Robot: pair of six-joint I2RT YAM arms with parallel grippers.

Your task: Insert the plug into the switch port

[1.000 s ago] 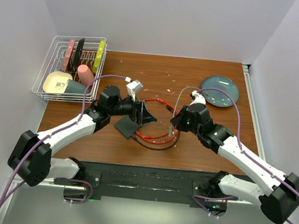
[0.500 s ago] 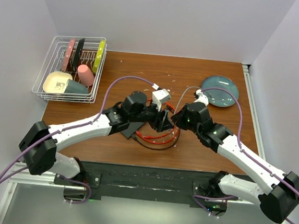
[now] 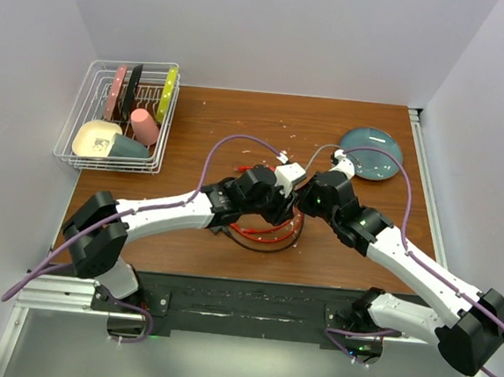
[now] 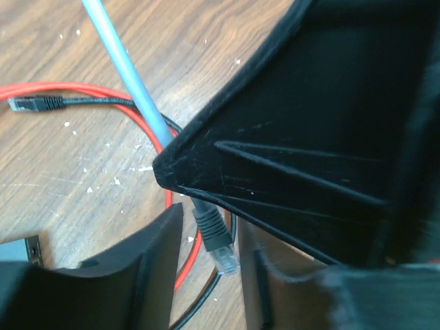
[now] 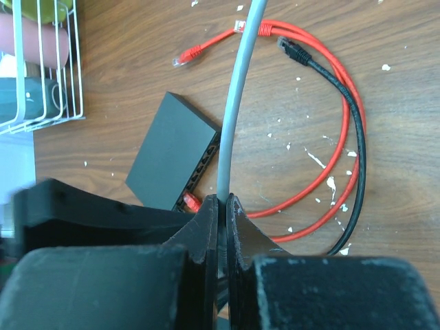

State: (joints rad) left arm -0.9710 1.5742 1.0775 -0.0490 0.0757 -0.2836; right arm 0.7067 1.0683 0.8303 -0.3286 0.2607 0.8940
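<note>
**Plug pinched over the cable loops, clear of the switch**

The plug (image 4: 224,260) is clear plastic with a black boot. It hangs tip-down above the worktop (image 3: 241,117), over the looped red cables (image 5: 323,185) and the black cable (image 5: 357,158). It is not in any socket. Its grey cable (image 5: 237,103) runs up through the right fingers (image 5: 206,227), which are closed tight on it just above the boot. In the right wrist view those fingers hide the plug itself.

The left fingers (image 4: 144,268) are parted, one on each side of the plug. A gap shows on the left side. Whether the other finger touches the plug cannot be told.

The switch (image 5: 172,155) lies flat on the worktop, left of the right fingers. Its ports (image 5: 203,165) run along the edge facing them, and the nearest one holds a red plug (image 5: 190,202). From above, the left arm covers most of the switch, and both wrists meet mid-worktop.

A rack (image 3: 78,160) stands at the far left and a plate (image 3: 370,153) at the far right.
</note>
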